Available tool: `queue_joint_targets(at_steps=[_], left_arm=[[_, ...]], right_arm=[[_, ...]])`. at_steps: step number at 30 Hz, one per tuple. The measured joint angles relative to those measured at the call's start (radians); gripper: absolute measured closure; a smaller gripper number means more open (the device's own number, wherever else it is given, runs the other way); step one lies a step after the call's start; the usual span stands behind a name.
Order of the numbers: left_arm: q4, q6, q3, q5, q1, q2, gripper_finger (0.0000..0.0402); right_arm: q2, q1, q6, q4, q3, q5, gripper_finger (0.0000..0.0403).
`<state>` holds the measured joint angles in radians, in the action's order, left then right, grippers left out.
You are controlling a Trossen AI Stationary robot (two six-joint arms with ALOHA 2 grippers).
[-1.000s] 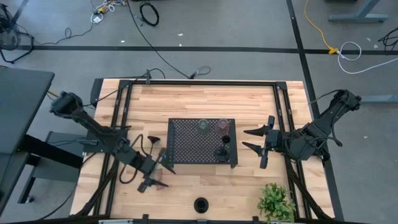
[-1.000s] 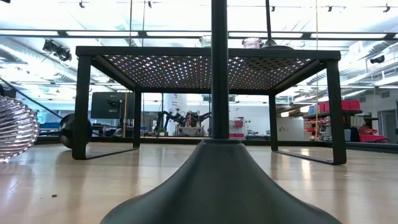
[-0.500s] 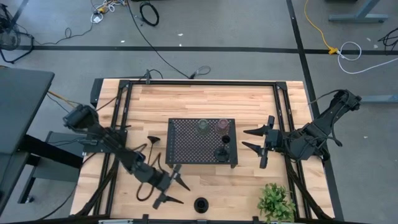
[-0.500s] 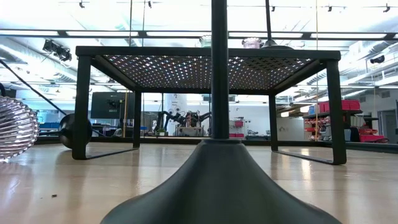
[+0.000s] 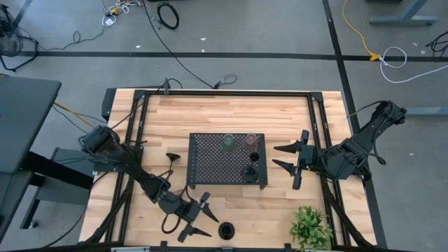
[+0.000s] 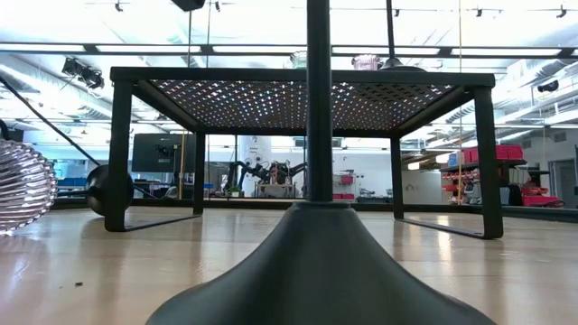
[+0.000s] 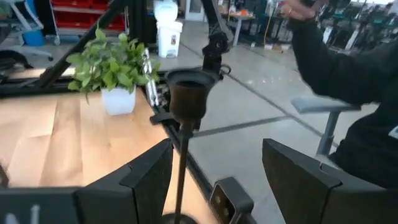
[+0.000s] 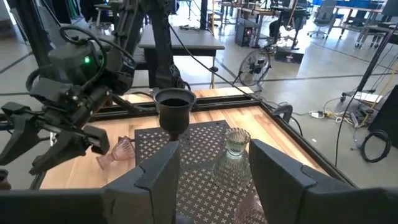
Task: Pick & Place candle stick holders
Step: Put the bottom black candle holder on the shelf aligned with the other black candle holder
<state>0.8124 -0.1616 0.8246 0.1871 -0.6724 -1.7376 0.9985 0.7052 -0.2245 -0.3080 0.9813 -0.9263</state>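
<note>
- Left claw (image 5: 198, 218) released, fingers spread, just beside black candle stick holder (image 5: 225, 229) standing at the surface's (image 5: 231, 115) near edge.
- Straddle the thin stem squarely, clench gently, lift straight toward tray (image 5: 210, 157).
- Right claw (image 5: 287, 157) released, beside tray.

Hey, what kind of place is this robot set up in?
Probably a robotics lab or workshop: a wooden table on a bare grey floor with loose cables, more tables and office chairs behind, and red storage bins on shelves.
</note>
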Motion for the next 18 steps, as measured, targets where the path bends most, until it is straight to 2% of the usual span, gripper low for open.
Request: queue_joint_targets(at_steps=[5,18], left_arm=[[0.050,-0.004,0.000,0.015,0.002,-0.021,0.0154],[0.051,-0.011,0.000,0.030,0.001,-0.024,0.0154]], right_arm=[[0.000,0.000,0.000,0.003,0.000,0.002,0.0211],[0.000,0.000,0.005,0.008,0.000,0.001,0.0211]])
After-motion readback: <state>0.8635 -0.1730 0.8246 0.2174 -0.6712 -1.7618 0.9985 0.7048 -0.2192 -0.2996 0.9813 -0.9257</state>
